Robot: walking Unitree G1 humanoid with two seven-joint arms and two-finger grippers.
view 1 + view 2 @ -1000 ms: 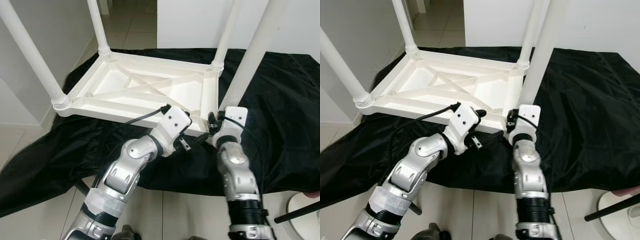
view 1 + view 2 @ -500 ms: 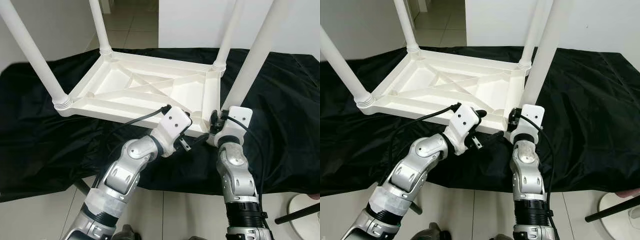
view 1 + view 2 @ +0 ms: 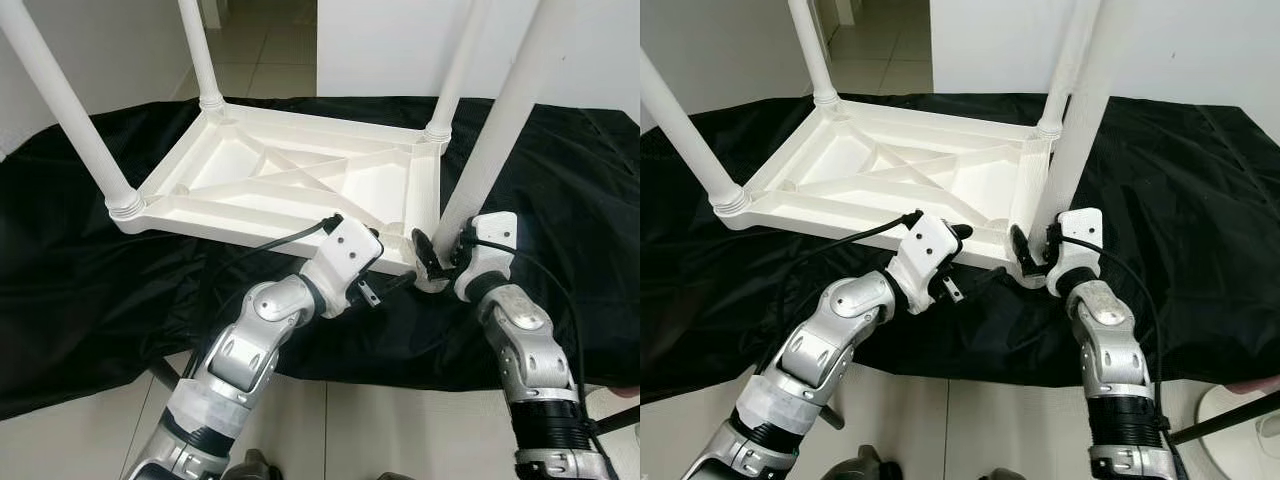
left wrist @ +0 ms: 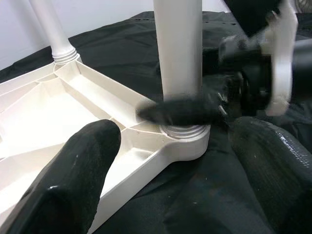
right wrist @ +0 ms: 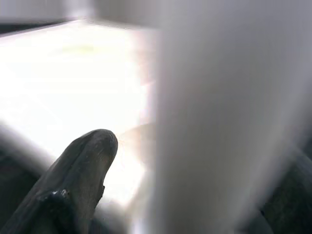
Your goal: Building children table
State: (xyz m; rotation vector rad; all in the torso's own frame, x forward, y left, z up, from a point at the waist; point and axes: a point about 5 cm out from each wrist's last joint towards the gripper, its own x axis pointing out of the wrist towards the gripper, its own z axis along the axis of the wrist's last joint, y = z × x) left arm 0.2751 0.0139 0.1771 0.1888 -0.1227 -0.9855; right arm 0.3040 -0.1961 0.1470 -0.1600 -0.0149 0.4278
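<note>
A white plastic children's table (image 3: 200,222) lies upside down on a black cloth (image 3: 560,170), its legs pointing up. My right gripper (image 3: 432,262) is at the base of the near-right leg (image 3: 495,120), open around it with one finger on each side just above the threaded socket. In the right wrist view that leg (image 5: 224,112) is very close, beside one finger (image 5: 83,161). My left gripper (image 4: 170,141) is open and straddles the table's near rim beside that corner, one finger (image 4: 83,165) over the ribbed underside, the other (image 4: 263,161) over the cloth.
Three more legs stand at the other corners, the near-left one (image 3: 65,100) slanting towards me. A white wall is behind and tiled floor (image 3: 390,430) lies at my feet. A black rod (image 3: 610,422) and a white round object lie on the floor at the lower right.
My right forearm has swung out to the right while its fingers stayed at the leg's base. The black cloth now lies spread out at the left. The left arm has barely moved.
</note>
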